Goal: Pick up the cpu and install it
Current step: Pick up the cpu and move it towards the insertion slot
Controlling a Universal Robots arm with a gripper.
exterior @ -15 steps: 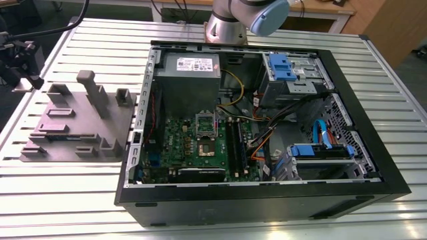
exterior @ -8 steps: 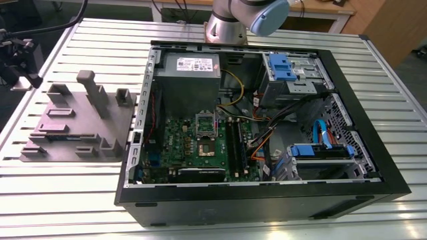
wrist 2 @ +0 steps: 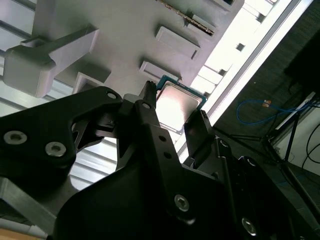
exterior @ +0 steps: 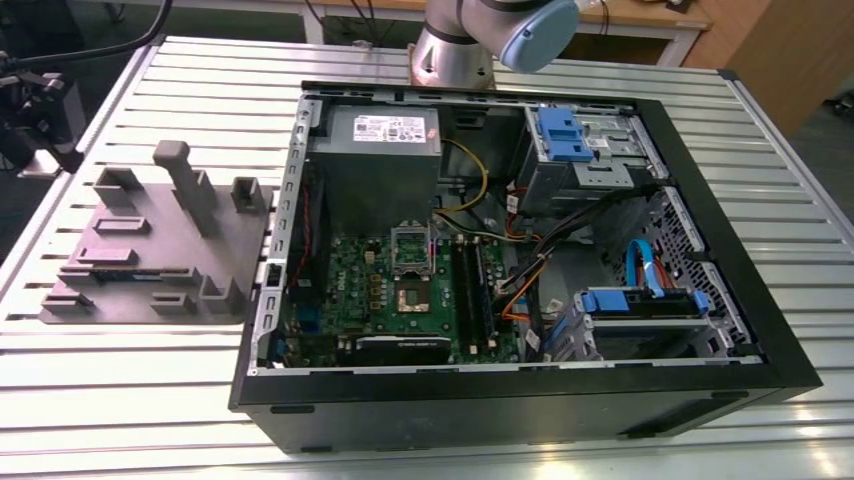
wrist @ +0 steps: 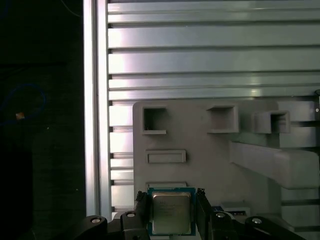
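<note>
While the gripper [wrist: 171, 197] is hovering over the grey fixture [wrist: 200, 150], its two black fingers [wrist: 141, 207] are pressing on opposite edges of the cpu [wrist: 171, 215]. They are narrowed to just the chip's width, and nothing else is in the claw. In both wrist views the cpu is sitting flat between the fingertips with its silver lid facing the cameras. It is looking raised well off the fixture rather than seated in a pocket, though I cannot say so for sure.

I'm judging the chip as light, thin and stiff, so weight isn't the issue. The polished lid is looking slippery and the underside is likely fragile. The green board edges, where the fingers are sitting, are the right place to hold it, kept level.

Surface: the fixture is lying on a slatted aluminium table [exterior: 160, 400], just beside an open computer case [exterior: 747, 330]. Inside, the motherboard [exterior: 360, 270] is lying flat with the socket [exterior: 411, 290] near its middle, and the power supply [exterior: 380, 160] is sitting beyond it. The arm's base [exterior: 454, 55] is standing at the table's far edge.

Room: a blue cable [wrist 2: 255, 107] is trailing on dark floor past the table edge, and wooden furniture [exterior: 761, 50] is standing behind.
</note>
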